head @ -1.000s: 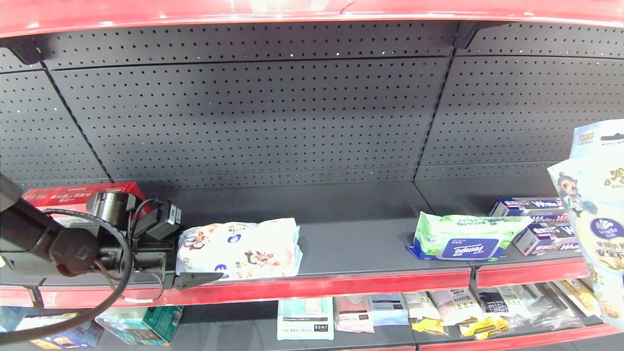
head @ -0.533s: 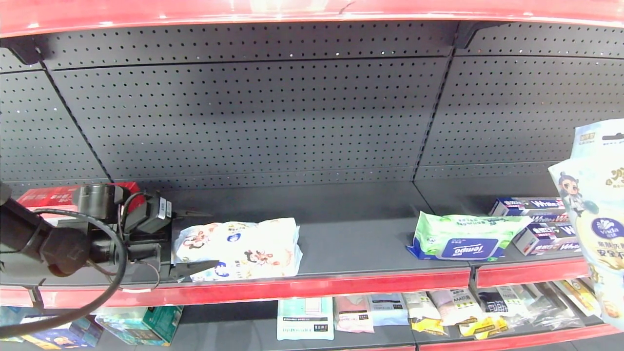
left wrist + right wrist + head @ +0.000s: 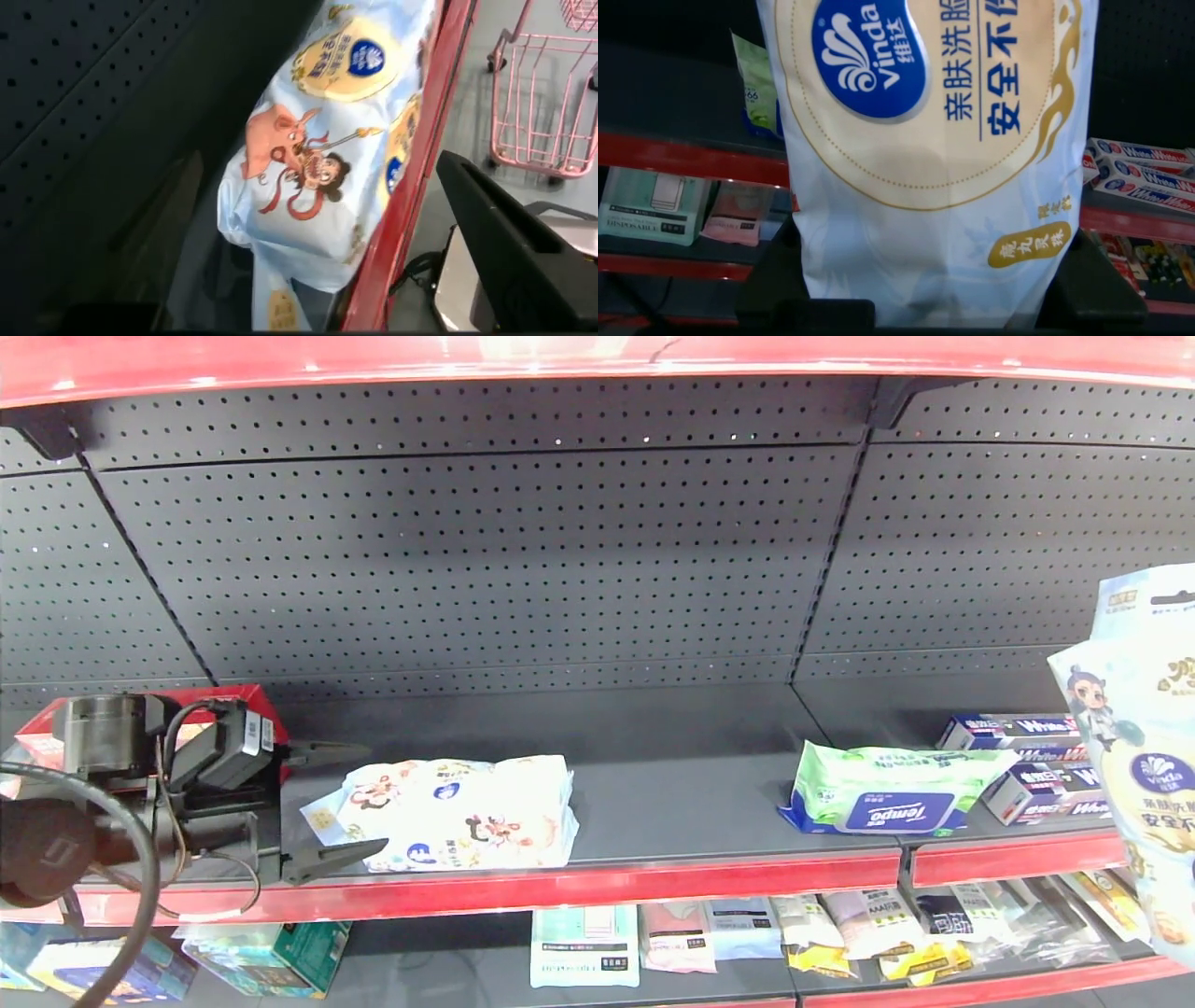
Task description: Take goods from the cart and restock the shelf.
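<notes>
On the shelf [image 3: 672,775] I have a box [image 3: 257,698] at the far left and a pack [image 3: 467,812] lying by the front lip. The wipes [image 3: 887,793] are well to its right, with toothpaste boxes [image 3: 1013,733] just beside and behind them. My left hand [image 3: 376,795] straddles the pack's left end, fingers spread. My right hand [image 3: 952,285] holds a pouch [image 3: 1134,756] before the shelf's right end.

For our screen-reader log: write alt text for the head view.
The left gripper, open, flanks one end of a cartoon-printed pack lying on the grey shelf. Green wipes and slim boxes lie farther right; a white pouch hangs at the right edge.
</notes>
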Available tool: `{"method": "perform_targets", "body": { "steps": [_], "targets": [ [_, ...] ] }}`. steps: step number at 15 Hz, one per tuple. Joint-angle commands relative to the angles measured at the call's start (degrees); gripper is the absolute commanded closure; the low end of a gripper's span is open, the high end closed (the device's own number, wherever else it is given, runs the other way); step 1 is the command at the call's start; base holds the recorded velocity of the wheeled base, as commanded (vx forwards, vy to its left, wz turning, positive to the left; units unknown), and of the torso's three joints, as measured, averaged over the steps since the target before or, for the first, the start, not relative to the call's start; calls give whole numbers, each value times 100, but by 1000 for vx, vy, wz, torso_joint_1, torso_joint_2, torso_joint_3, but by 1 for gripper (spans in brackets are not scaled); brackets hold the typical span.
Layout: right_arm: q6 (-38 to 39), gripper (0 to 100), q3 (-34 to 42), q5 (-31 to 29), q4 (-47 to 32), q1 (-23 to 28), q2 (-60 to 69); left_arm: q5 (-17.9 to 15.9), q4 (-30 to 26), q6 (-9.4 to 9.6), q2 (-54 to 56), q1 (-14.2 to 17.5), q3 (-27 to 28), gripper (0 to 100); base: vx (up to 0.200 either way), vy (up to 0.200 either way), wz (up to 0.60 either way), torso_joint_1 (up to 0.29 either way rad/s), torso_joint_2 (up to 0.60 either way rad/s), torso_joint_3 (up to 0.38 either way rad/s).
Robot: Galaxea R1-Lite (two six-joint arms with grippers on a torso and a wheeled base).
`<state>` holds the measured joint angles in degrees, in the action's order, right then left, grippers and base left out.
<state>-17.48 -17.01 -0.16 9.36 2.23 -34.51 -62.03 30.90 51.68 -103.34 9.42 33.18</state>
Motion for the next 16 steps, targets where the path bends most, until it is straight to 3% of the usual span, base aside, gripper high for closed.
{"method": "perform_targets", "body": {
  "steps": [1,4,5,6,8,10,11,12,13,14,15,16],
  "targets": [
    [-1,100,4,7,4,-3,6,-3,-5,-281,736,7,-242,0,0,0,0,0,0,0],
    [-1,100,4,7,4,-21,15,173,3,-1283,1738,148,-462,0,0,0,0,0,0,0],
    [-1,100,4,7,4,-30,15,296,3,-1441,1896,279,-515,0,0,0,0,0,0,0],
    [-1,100,-4,25,4,-39,6,375,12,-1749,2072,490,-673,0,0,0,0,0,0,0],
    [-1,100,-13,42,4,-47,-3,463,135,-2012,2239,859,-752,0,0,0,0,0,0,0],
    [-1,100,-13,60,4,-47,-12,868,258,-2575,2345,991,-726,0,0,0,0,0,0,0],
    [-1,100,-4,69,4,-47,15,1316,548,-2970,2353,982,-752,0,0,0,0,0,0,0],
    [-1,100,-4,69,4,-47,32,1562,768,-3155,2336,956,-769,0,0,0,0,0,0,0],
    [-1,100,-13,69,4,-47,59,2195,1076,-3427,2266,939,-778,0,0,0,0,0,0,0],
    [-1,100,-13,69,4,-47,59,2713,1243,-3594,2222,877,-787,0,0,0,0,0,0,0],
    [8,100,-22,69,4,-47,59,3012,1357,-3709,2222,833,-813,0,0,0,0,0,0,0],
    [-1,100,-40,77,4,-47,67,3812,1709,-4078,2239,613,-954,0,0,0,0,0,0,0]
  ]
}}
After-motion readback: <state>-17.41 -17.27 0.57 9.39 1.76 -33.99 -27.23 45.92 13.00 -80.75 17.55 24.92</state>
